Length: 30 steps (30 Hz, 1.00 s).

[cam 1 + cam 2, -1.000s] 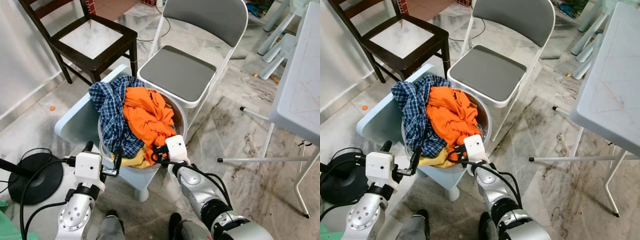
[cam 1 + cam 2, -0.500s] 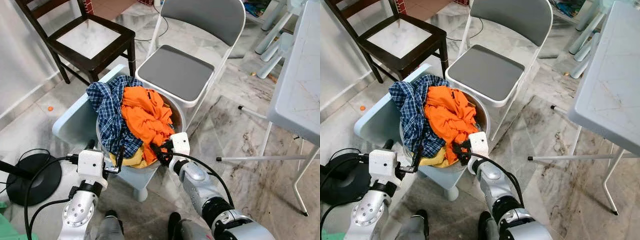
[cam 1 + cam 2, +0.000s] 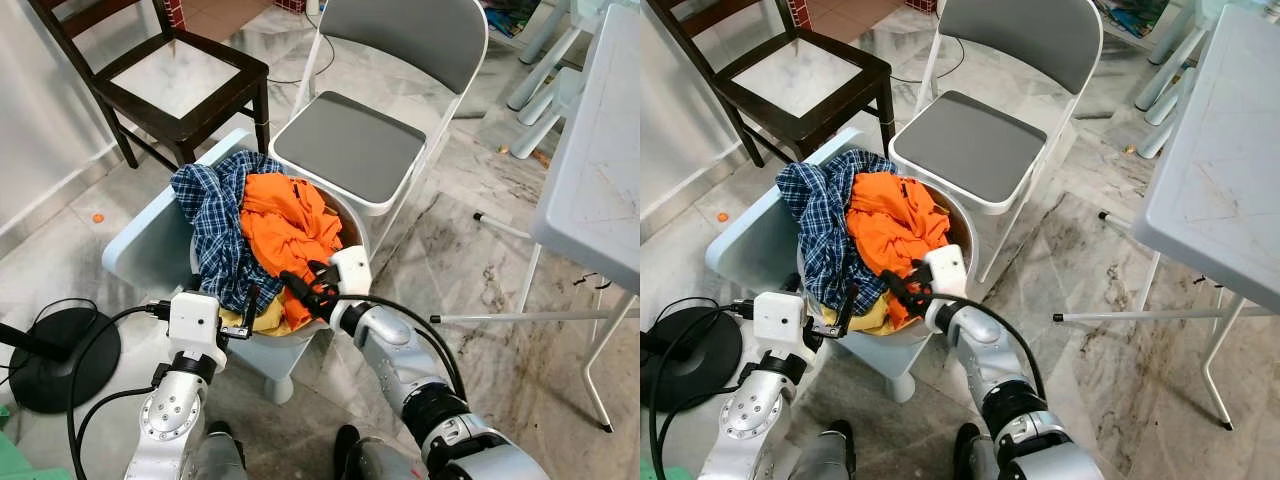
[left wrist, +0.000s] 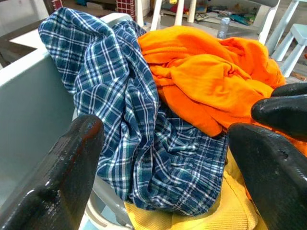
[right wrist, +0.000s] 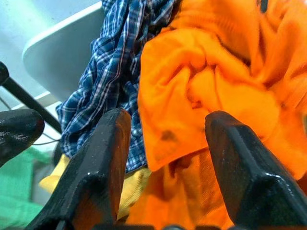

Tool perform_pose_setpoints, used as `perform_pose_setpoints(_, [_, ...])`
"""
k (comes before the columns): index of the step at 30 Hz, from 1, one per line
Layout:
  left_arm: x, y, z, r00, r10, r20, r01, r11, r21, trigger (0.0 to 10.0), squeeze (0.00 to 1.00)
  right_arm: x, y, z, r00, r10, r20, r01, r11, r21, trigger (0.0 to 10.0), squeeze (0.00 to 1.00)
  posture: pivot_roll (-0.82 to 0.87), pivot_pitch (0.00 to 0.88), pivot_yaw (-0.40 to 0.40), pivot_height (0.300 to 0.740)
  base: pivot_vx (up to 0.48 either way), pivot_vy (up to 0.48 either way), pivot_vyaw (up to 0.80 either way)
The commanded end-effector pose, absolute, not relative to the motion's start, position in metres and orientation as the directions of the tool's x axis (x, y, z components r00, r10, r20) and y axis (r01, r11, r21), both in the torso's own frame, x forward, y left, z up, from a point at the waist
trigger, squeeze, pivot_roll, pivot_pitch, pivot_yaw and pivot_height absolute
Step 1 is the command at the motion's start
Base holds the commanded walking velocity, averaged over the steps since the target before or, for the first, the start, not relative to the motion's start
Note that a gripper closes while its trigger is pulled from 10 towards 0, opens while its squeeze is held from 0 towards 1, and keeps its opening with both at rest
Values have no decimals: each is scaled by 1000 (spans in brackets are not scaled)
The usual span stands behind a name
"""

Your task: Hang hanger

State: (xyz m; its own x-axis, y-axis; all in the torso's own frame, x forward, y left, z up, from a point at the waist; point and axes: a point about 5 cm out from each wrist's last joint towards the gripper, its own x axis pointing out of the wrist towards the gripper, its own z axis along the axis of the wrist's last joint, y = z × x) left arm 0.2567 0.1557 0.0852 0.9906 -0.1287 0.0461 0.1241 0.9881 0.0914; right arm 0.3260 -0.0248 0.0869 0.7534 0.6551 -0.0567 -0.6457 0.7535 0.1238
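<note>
At the bottom of the left eye view, two silver robot arms are reaching up toward a round white plastic laundry basket sitting in the frame's centre. The left gripper, lower left of centre, is hovering at the basket's near rim with its two black fingers spread apart, holding nothing. The right gripper, just right of it, is hovering over the lower part of a crumpled orange cotton garment; its fingers are parted with no cloth between them. Under the orange garment, a yellow knitted cloth is peeking out at the near rim. A blue and white checked shirt is draping over the basket's left side, touching the orange garment. No hanger can be made out among the clothes. The basket is resting on a pale blue plastic chair. A black round stand base is lying on the floor at lower left. Beyond the basket, a grey padded folding chair with a white frame is standing at upper centre, and a dark wooden chair is standing at upper left. A white tabletop is running along the right edge.
</note>
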Motion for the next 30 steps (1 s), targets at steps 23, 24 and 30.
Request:
perform_pose_setpoints(23, [257, 155, 78, 991, -132, 32, 128, 987, 97, 10000, 0, 323, -33, 86, 831, 555, -29, -554, 832, 42, 10000, 1000, 326, 266, -138, 740, 0, 0, 0])
perform_pose_setpoints(24, [257, 155, 78, 991, -131, 32, 128, 987, 97, 10000, 0, 323, -36, 87, 837, 546, -25, -545, 837, 45, 10000, 1000, 323, 263, -139, 740, 0, 0, 0])
perform_pose_setpoints(30, [258, 154, 77, 990, -134, 33, 131, 987, 94, 10000, 0, 321, -53, 84, 855, 519, -20, -518, 855, 38, 10000, 1000, 310, 258, -139, 740, 0, 0, 0])
